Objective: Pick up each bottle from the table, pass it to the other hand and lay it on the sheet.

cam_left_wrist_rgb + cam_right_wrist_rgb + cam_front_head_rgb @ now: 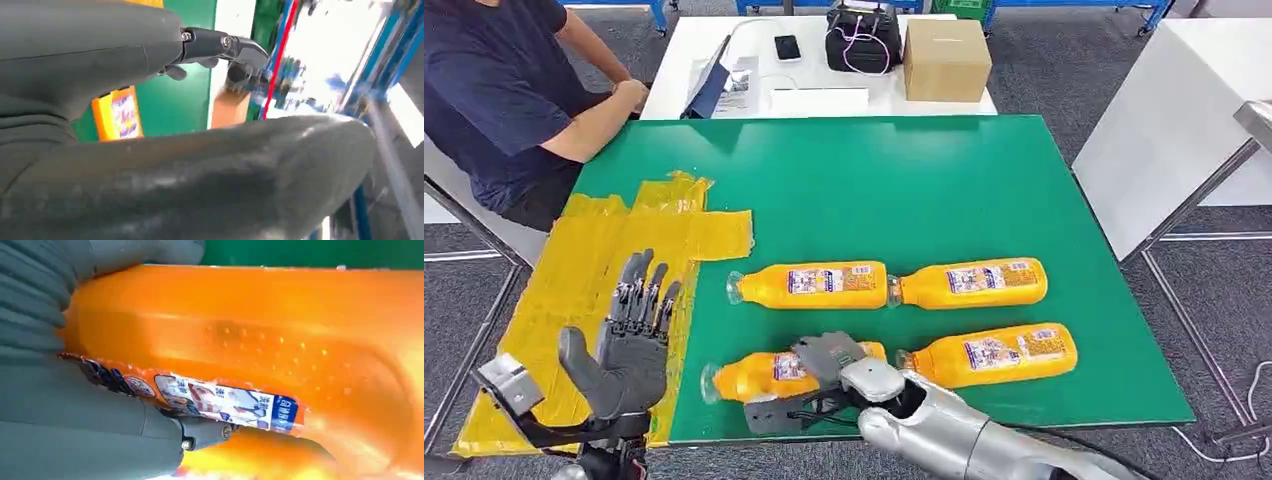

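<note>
Bright, even light is falling from above on the green table (944, 200); shadows are staying small and soft; the head view is looking sharp; in the left wrist view the far room is blurring and glowing white; in the right wrist view the orange bottle (280, 340) is shining, close and a bit fuzzy

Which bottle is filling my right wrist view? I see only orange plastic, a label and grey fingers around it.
Observer: The near-left bottle of four lying on the green mat. The right hand grips its middle.
Operator: Is anything on the sheet yet?
Observer: No bottle lies on the yellow sheet.
Operator: And the left hand?
Observer: The left hand is raised over the sheet's near part, fingers apart, holding nothing.
</note>
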